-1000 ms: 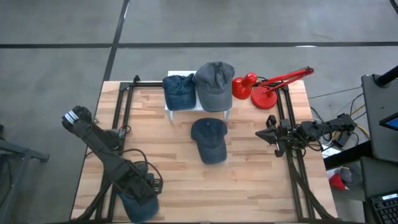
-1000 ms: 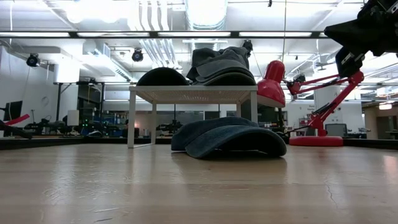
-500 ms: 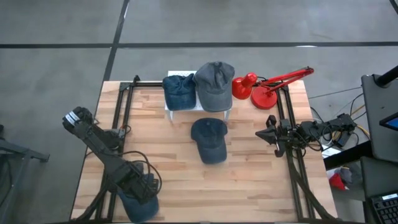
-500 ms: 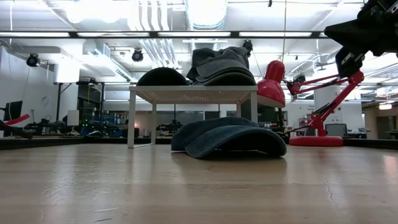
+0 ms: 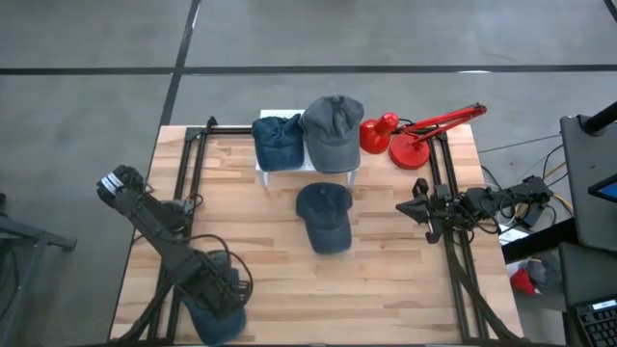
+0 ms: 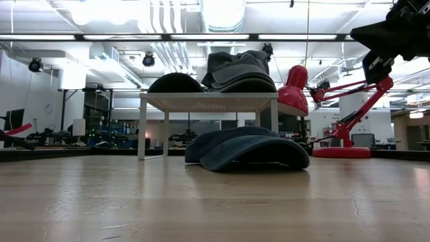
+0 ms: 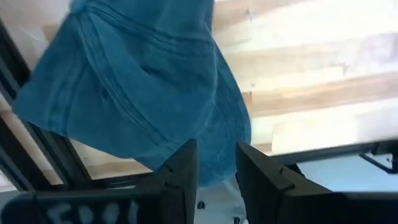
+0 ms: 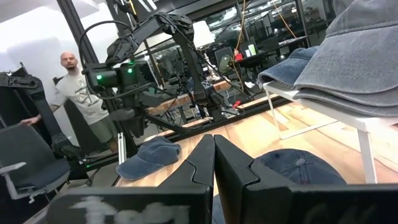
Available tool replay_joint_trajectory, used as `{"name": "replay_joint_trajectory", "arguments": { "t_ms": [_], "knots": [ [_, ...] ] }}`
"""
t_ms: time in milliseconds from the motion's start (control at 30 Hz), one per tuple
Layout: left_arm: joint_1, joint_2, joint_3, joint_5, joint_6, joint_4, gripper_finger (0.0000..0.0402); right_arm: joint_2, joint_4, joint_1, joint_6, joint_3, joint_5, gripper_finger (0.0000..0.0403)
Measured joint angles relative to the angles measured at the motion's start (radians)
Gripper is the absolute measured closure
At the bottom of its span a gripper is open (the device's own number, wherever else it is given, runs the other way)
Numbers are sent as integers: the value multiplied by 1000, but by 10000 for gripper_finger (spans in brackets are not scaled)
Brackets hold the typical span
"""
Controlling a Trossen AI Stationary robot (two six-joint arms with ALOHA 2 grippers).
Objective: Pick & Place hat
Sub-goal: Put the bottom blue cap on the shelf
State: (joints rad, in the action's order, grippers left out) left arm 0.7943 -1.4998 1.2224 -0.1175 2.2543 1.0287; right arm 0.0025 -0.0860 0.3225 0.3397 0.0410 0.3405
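A light blue hat [image 5: 217, 326] [image 7: 143, 81] lies at the table's near-left corner, also visible in the right wrist view [image 8: 149, 158]. My left gripper [image 5: 214, 301] [image 7: 216, 171] is right above it, fingers part open with nothing between them. A dark blue hat [image 5: 325, 217] [image 6: 245, 149] rests brim-down at the table's middle. My right gripper [image 5: 416, 210] [image 8: 213, 155] hovers shut near the right edge, level, pointing toward the dark blue hat. A denim hat [image 5: 278, 140] and a grey hat [image 5: 331, 130] sit on a small white shelf [image 5: 262, 169]. My left gripper holds nothing yet, its two fingers above the light blue hat's edge [image 7: 219, 146], coming from above and pointing down. Whether that edge is brim or crown I cannot tell. The hat spreads out below the fingers over the table's near edge.
A red desk lamp [image 5: 410, 145] stands at the far-right corner beside the shelf. Black frame rails [image 5: 188, 164] run along the table's left and right sides. A person [image 8: 78, 93] stands beyond the table's left side. Bare wood lies between the two arms.
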Motion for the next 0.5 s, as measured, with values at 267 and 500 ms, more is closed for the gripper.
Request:
{"name": "replay_joint_trajectory", "arguments": {
  "t_ms": [267,500],
  "knots": [
    [33,0,0,-23,64,-8,300,0,0,0,0,0,0,394],
    [59,0,0,-59,76,-20,298,0,0,0,-1,0,0,394]
  ]
}}
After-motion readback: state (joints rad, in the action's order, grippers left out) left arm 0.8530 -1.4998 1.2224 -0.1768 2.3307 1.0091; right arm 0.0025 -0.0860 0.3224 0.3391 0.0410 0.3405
